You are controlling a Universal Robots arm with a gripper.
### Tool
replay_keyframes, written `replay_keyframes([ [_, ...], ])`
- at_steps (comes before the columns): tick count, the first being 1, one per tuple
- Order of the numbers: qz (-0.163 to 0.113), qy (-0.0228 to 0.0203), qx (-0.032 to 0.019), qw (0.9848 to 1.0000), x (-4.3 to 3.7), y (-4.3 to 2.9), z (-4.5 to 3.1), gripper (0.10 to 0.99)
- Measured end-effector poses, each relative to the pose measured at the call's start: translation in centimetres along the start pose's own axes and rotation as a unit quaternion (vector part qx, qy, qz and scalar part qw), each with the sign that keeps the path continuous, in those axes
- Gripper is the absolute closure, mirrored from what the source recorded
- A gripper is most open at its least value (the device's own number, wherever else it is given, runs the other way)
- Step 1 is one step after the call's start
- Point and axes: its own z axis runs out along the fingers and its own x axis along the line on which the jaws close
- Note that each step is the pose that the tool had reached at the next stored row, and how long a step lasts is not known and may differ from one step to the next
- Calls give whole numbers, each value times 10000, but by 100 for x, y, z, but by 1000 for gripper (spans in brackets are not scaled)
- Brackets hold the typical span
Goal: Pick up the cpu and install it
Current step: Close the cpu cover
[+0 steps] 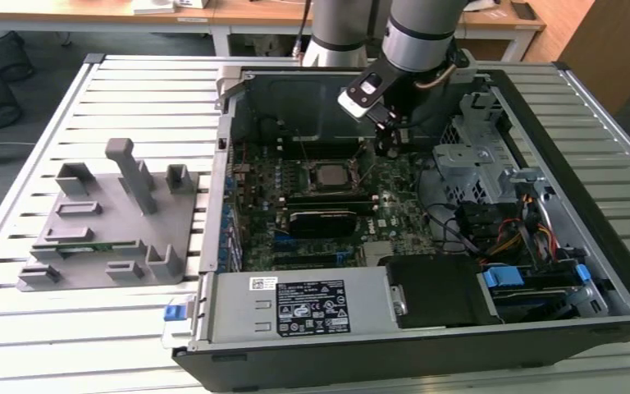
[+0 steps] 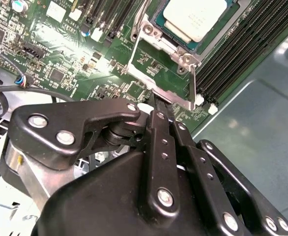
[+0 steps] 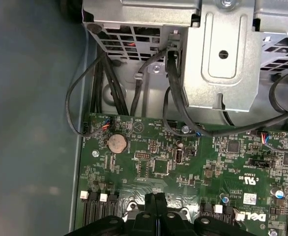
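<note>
Open desktop case [image 1: 403,361], black sheet-metal shell, lying on a table [image 1: 75,328] of pale ribbed metal slats. On the slats toward the exterior view's left sits a matte grey moulded fixture [image 1: 107,222] with blocky upright posts and shallow pockets.

The cpu [image 2: 195,17] is a flat square chip with a pale, satin-silver top plate and rounded corners. We see it lying flat in the socket on the green motherboard [image 2: 60,64], bordered by a bright stamped-metal retention frame [image 2: 146,30]. In the exterior view the cpu [image 1: 330,174] shows as a small light square near the middle of the board.

The gripper [image 2: 159,101] is black, with flat linkage bars joined by round silver bolts. Its two slim fingers are pressed together with nothing between them. In the second wrist view the tips sit just beside the frame's outer edge, apart from the chip itself; we cannot tell whether they touch the frame. In the exterior view the gripper [image 1: 386,148] hangs over the board toward that view's right of the socket.

In the first wrist view the joined tips [image 3: 156,196] hover above the board, near a round silvery coin cell [image 3: 117,142]. Beyond it are glossy black cables [image 3: 173,88] and a folded, vented steel drive cage [image 3: 217,54]. Long dark memory slots [image 2: 237,44] run alongside the socket.
</note>
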Motion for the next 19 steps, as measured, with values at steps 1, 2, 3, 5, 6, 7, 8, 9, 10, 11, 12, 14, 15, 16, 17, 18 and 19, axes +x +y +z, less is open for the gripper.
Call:
replay_keyframes([
  [1,0,-1,0,10000,2,-5,1,980],
  [2,0,-1,0,10000,5,-10,3,980],
  [3,0,0,0,10000,7,-14,6,980],
  [5,-1,0,0,10000,10,-29,11,980],
  [6,0,0,0,10000,12,-40,13,980],
  [7,0,-1,0,10000,13,-51,16,980],
  [8,0,-2,0,10000,14,-62,19,980],
  [9,0,-2,0,10000,15,-72,22,980],
  [10,0,-2,0,10000,16,-85,24,980],
  [11,0,-2,0,10000,16,-98,27,980],
  [12,0,-2,0,10000,17,-109,30,980],
  [14,0,-2,0,10000,18,-130,35,980],
  [15,0,-2,0,10000,19,-140,38,980],
  [16,0,-2,0,10000,20,-152,41,980],
  [17,0,-2,0,10000,21,-162,43,980],
  [18,1,-3,0,10000,21,-173,46,980],
  [19,0,-3,0,10000,22,-183,49,980],
])
